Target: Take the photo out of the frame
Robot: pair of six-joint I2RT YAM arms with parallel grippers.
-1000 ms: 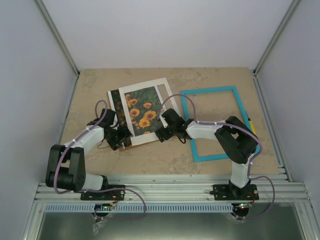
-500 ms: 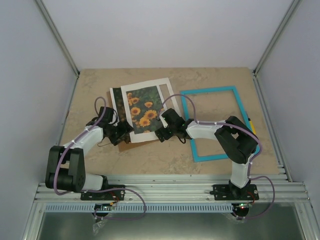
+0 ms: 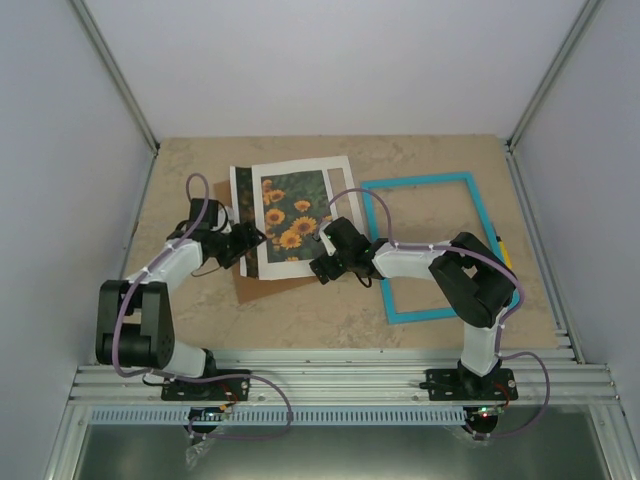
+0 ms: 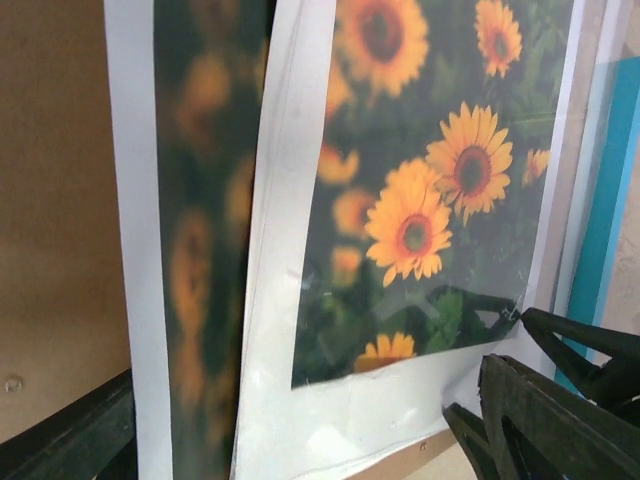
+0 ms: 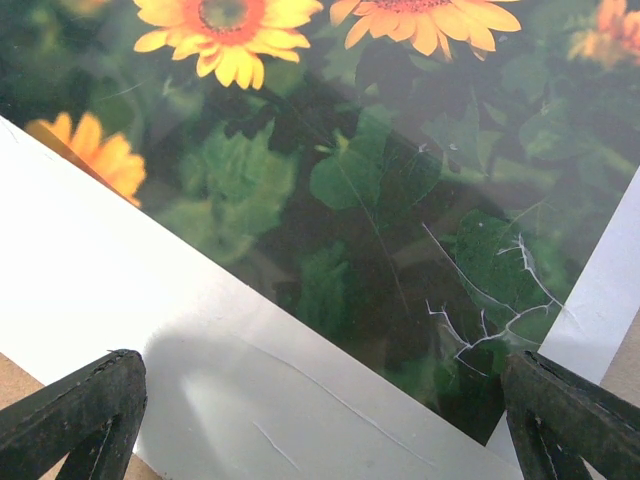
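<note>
The sunflower photo [image 3: 294,212] lies at the table's middle back under a white mat sheet [image 3: 300,166], and a strip of it sticks out on the left [image 3: 246,215]. The turquoise frame [image 3: 420,181] lies empty to the right, apart from it. My left gripper [image 3: 245,243] is open at the stack's left near corner, with the photo [image 4: 200,250] and mat [image 4: 290,200] running between its fingers. At the mat's right near corner my right gripper [image 3: 322,262] is also open. Its wrist view shows dark foliage of the photo [image 5: 400,200] with the white mat [image 5: 200,360] below.
A plain brown backing board [image 3: 262,288] lies under the stack and pokes out toward me [image 4: 50,200]. The right arm reaches across the frame's left rail [image 3: 372,225]. A small yellow object [image 3: 505,250] sits by the right wall. Grey walls enclose the table.
The photo and mat have swung clockwise and slid toward the back, along with my left gripper. The backing board shows more at the front. The right arm has stayed put.
</note>
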